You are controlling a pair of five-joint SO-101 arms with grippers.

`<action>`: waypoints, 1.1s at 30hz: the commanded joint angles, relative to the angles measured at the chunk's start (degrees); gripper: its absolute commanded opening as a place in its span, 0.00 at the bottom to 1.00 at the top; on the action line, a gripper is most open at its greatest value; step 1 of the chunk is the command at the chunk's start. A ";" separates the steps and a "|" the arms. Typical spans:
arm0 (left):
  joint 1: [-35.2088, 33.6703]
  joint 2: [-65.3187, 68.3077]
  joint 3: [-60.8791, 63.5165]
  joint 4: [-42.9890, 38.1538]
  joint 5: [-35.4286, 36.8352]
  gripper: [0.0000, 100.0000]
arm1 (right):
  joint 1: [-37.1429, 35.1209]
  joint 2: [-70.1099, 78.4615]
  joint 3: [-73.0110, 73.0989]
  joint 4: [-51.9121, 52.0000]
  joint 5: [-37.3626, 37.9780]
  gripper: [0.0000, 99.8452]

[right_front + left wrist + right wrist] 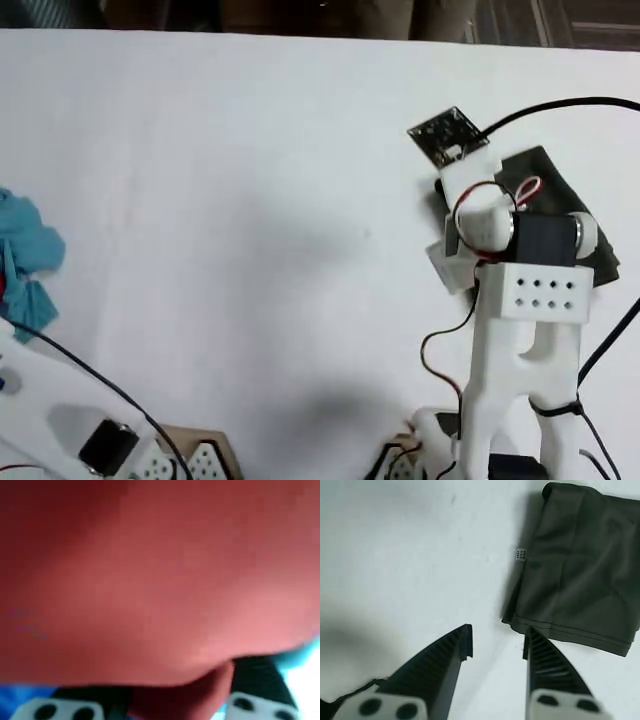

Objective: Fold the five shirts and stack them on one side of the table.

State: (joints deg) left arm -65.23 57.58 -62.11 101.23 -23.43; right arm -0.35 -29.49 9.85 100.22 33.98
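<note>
A red shirt (150, 580) presses close against the left wrist view, and blue cloth (20, 692) shows at its edges. My left gripper (175, 695) sits deep in this red cloth. In the high view a crumpled blue shirt (25, 255) lies at the table's left edge, beside the left arm (60, 420). A folded dark olive shirt (580, 560) lies flat at the right side of the table (250, 200), partly under the right arm (520, 290). My right gripper (496, 640) hangs open over bare table just beside that shirt's hem, holding nothing.
The white table stretches wide between the two arms. Black cables (560, 105) run from the right arm across the table's right side. The arm bases (200, 460) stand along the near edge.
</note>
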 commanded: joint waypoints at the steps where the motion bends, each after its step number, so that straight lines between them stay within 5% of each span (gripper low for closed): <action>1: 2.02 -5.54 -2.33 0.44 0.35 0.03 | -0.04 -1.80 0.00 0.31 0.35 0.17; 13: 12.48 -29.10 -13.67 1.05 10.29 0.02 | -0.31 -1.27 0.00 0.13 0.44 0.17; 19: 32.35 -44.57 -13.41 1.14 11.60 0.02 | 1.80 -1.27 0.09 0.13 0.09 0.17; 24: 51.87 -52.13 -4.97 1.14 11.43 0.02 | 11.74 -1.36 0.09 0.13 0.00 0.17; 33: 70.07 -60.04 10.15 0.79 11.25 0.02 | 28.18 -1.27 0.09 -0.04 2.29 0.17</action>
State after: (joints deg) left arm 1.14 1.85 -52.88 101.41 -12.18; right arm 25.05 -29.49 9.85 100.22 34.59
